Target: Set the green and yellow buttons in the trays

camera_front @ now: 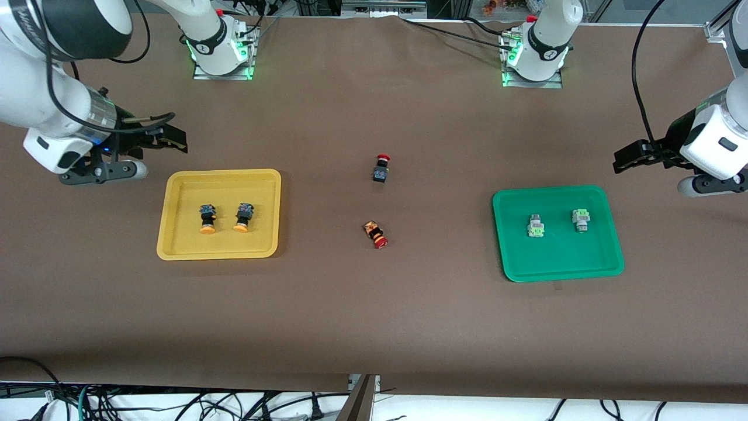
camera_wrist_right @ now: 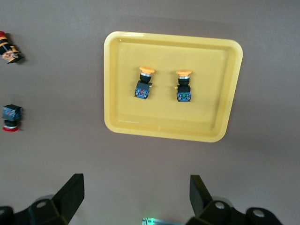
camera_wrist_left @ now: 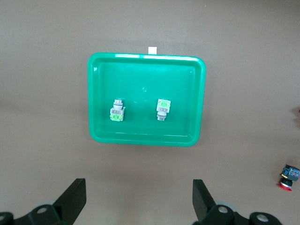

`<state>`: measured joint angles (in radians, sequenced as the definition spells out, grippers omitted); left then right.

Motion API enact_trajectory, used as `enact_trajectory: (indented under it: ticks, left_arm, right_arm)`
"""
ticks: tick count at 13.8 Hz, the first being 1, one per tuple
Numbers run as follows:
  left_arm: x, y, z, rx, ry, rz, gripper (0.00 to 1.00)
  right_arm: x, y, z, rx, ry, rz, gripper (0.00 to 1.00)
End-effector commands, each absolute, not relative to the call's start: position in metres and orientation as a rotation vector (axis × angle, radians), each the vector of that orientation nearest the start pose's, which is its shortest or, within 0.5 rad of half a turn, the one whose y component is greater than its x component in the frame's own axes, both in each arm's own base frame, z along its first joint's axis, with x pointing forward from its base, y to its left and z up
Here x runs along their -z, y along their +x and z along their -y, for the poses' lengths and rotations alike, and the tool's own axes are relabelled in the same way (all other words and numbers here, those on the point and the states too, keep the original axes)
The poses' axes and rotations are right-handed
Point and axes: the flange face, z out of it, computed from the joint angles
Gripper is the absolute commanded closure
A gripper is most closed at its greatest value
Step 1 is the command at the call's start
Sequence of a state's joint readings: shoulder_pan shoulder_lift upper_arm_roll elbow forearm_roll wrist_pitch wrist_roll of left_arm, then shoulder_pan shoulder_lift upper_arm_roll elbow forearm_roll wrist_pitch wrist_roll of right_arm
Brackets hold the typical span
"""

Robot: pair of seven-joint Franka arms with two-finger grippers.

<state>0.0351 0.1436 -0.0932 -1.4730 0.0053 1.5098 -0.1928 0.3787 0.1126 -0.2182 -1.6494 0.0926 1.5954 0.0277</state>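
Two trays lie well apart on the brown surface. The yellow tray, toward the right arm's end, holds both orange-yellow round-capped buttons side by side near its middle, lying on their sides, clear of every rim. The green tray, toward the left arm's end, holds both pale-green square-capped buttons, apart from each other and clear of the rims. A small white tag shows at the green tray's edge nearest the front camera.

Two red-capped switches lie between the trays, outside both, with broad bare surface around each.

Right gripper hangs above bare surface just beside the yellow tray's farther corner, jaws released, nothing between them. Left gripper hangs above bare surface near the green tray's farther corner, jaws likewise released and empty.

Cables run along the surface's edge nearest the front camera. Both arm bases stand at the farther edge.
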Motion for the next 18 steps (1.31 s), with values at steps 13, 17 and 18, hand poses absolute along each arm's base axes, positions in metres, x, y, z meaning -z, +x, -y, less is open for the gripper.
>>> enact_trajectory:
  ticks: [13, 17, 18]
  left_arm:
    - [-0.592, 0.597, 0.029, -0.140, -3.135, 0.184, 0.00]
    - [-0.592, 0.597, 0.029, -0.140, -3.135, 0.184, 0.00]
    - [-0.592, 0.597, 0.029, -0.140, -3.135, 0.186, 0.00]
  right_arm:
    - [-0.563, 0.564, -0.084, -0.185, -3.111, 0.162, 0.01]
    - [-0.562, 0.563, -0.085, -0.197, -3.115, 0.162, 0.01]
    - [-0.563, 0.563, -0.085, -0.192, -3.115, 0.164, 0.01]
